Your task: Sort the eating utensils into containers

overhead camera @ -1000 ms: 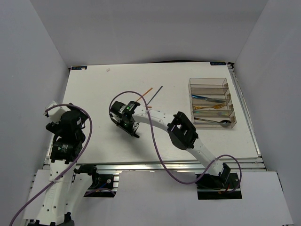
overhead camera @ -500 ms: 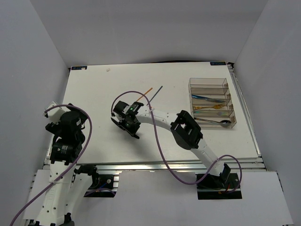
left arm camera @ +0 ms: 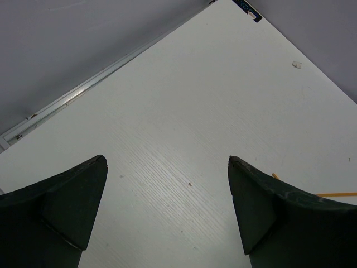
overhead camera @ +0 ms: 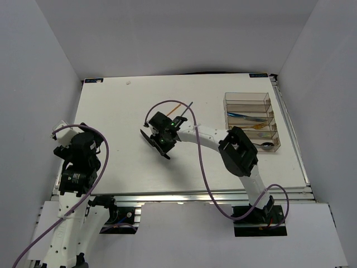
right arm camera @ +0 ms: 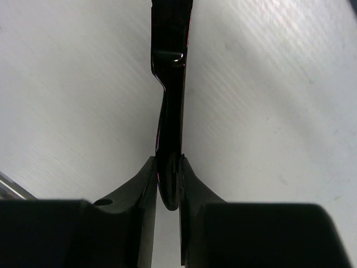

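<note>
At the left edge of the white table [overhead camera: 111, 111], the left gripper [left arm camera: 166, 162] hangs with its dark fingers spread wide, holding nothing. Mid-table, the right gripper [right arm camera: 167, 161] is clenched on a slim glossy black utensil [right arm camera: 173, 84], held just above the tabletop. Beyond it lie a thin orange chopstick [overhead camera: 174, 107] and a dark chopstick [overhead camera: 187, 108]. At far right, the clear plastic four-compartment tray [overhead camera: 247, 96] holds a blue-handled knife [overhead camera: 245, 116], a gold fork [overhead camera: 255, 127] and a spoon [overhead camera: 266, 146] in separate compartments
</note>
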Motion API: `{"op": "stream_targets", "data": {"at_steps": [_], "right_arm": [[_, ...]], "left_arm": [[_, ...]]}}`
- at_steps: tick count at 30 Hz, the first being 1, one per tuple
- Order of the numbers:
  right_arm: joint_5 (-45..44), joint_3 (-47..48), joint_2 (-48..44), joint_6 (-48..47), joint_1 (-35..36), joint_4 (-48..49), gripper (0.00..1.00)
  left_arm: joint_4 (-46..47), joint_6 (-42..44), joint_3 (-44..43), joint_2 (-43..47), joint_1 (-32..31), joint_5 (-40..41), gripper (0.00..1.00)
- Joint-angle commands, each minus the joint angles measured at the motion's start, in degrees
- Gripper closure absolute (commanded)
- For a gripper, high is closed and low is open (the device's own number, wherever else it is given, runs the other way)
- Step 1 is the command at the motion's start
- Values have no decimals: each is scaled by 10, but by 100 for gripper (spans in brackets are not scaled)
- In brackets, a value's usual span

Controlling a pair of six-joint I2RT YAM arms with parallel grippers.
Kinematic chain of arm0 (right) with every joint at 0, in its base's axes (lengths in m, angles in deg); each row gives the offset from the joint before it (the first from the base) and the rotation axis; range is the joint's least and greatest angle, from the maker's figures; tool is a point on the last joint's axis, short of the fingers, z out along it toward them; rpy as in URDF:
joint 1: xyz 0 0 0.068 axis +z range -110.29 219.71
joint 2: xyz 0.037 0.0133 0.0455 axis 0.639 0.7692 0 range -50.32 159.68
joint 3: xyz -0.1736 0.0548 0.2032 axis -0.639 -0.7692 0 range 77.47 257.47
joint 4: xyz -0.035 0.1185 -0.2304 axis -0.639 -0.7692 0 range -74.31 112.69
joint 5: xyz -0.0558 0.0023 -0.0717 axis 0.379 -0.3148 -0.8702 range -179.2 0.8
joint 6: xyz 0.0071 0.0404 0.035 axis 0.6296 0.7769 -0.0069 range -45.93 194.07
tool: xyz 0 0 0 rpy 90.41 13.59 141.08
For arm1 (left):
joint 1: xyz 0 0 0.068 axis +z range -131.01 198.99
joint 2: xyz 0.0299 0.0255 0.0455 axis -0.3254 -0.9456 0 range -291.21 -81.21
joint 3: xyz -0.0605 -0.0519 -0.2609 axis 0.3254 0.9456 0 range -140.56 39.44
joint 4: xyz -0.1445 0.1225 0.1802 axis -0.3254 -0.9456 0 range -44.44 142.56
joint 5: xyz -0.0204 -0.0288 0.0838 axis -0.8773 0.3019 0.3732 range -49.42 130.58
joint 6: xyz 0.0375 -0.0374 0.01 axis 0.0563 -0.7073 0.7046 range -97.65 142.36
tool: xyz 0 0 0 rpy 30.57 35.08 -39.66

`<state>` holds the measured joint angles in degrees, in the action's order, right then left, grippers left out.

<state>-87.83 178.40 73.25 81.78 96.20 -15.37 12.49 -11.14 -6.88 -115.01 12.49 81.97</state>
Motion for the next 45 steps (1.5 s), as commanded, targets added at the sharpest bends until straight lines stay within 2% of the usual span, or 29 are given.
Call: {"op": "stream_targets", "data": {"at_steps": [1, 6, 7, 11, 17, 21, 24, 28, 33, 38, 45], "right_arm": [[16, -64, -67, 34, -19, 65, 100], [-11, -172, -199, 101, -63, 161, 100], [-8, -220, -222, 129, -90, 205, 100], [-32, -316, -343, 187, -167, 273, 100], [-61, -397, -430, 257, -320, 327, 100], [-102, -462, -471, 365, -417, 403, 100], [-174, -470, -475, 421, -440, 419, 100], [-260, -487, -447, 545, -453, 432, 100], [-297, -467, -396, 627, -460, 455, 100], [-319, -451, -353, 728, -462, 438, 100], [-322, -439, -299, 754, -467, 496, 100]], "left_arm": [[2, 1, -7, 4, 3, -1, 2], [1, 1, -7, 5, 3, 0, 2], [2, 1, -6, 6, 3, -1, 2], [2, 1, -7, 8, 3, -1, 2], [3, 1, -6, 10, 3, -3, 2], [3, 3, -6, 8, 3, -4, 2], [3, 3, -5, 8, 3, -5, 2], [4, 4, -5, 7, 3, -7, 2], [9, 6, -4, 2, 3, -13, 2], [11, 10, -4, -9, 3, -22, 2], [15, 13, -3, -11, 3, -31, 2]]}}
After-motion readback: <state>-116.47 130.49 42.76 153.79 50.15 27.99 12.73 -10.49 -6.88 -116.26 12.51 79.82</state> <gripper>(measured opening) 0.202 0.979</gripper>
